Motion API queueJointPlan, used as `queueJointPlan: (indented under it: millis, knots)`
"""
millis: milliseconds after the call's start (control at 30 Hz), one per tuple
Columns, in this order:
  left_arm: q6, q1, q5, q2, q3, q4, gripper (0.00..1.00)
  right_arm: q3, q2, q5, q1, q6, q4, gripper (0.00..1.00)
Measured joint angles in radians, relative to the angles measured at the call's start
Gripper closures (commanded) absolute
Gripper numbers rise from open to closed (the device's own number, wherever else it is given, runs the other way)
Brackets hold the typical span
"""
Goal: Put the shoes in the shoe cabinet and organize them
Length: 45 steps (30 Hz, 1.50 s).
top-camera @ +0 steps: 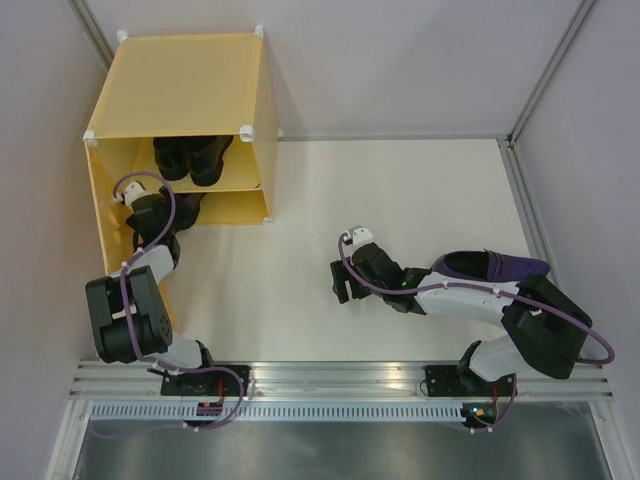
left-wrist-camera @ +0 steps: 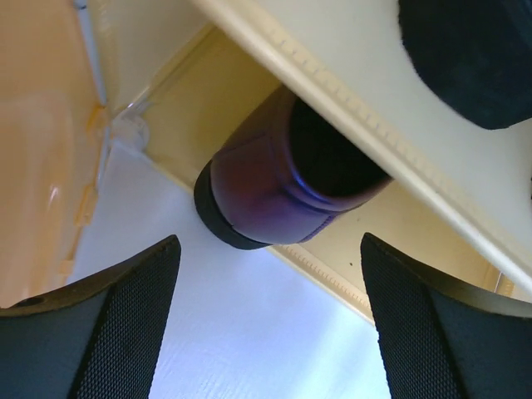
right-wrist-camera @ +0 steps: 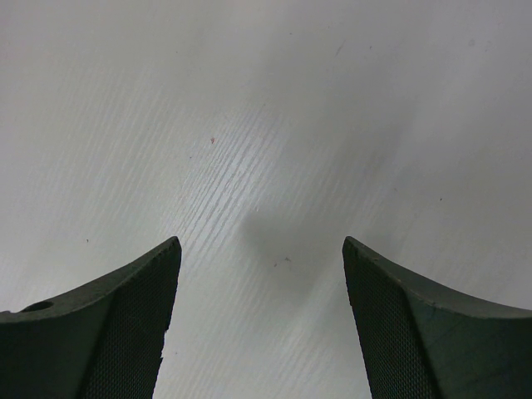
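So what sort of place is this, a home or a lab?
Most likely a robotics lab test cell, not a home: a white table boxed in by plain grey panels, a left arm and right arm bolted to a metal rail at its near edge, and a plastic shoe cabinet.

A white table (top-camera: 300,300) (faintly wood-grained) sits between grey walls (top-camera: 400,60).

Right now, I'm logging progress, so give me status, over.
Both jaws open, empty. Black pair on cabinet shelf, one purple shoe below. Last purple shoe on table beside right arm.
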Motion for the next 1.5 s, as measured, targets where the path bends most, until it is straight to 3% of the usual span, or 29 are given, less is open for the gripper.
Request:
queueJointPlan:
  millis: [67,300,500,1033,1500]
  knots:
    - [-0.011,0.015,-0.003,-0.004,-0.012,0.005,0.12,0.0,0.0,0.0,0.0,0.0,0.0,0.17]
    - [-0.078,0.049,-0.058,-0.005,-0.023,-0.001,0.3,0.0,0.0,0.0,0.0,0.0,0.0,0.18]
    - [-0.146,0.049,-0.11,-0.003,-0.023,-0.024,0.36,0.0,0.0,0.0,0.0,0.0,0.0,0.18]
    - [-0.303,0.05,-0.219,0.081,0.05,-0.095,0.37,0.0,0.0,0.0,0.0,0.0,0.0,0.18]
    - [-0.322,0.06,-0.254,0.173,0.146,-0.169,0.34,0.0,0.007,-0.002,0.0,0.0,0.0,0.18]
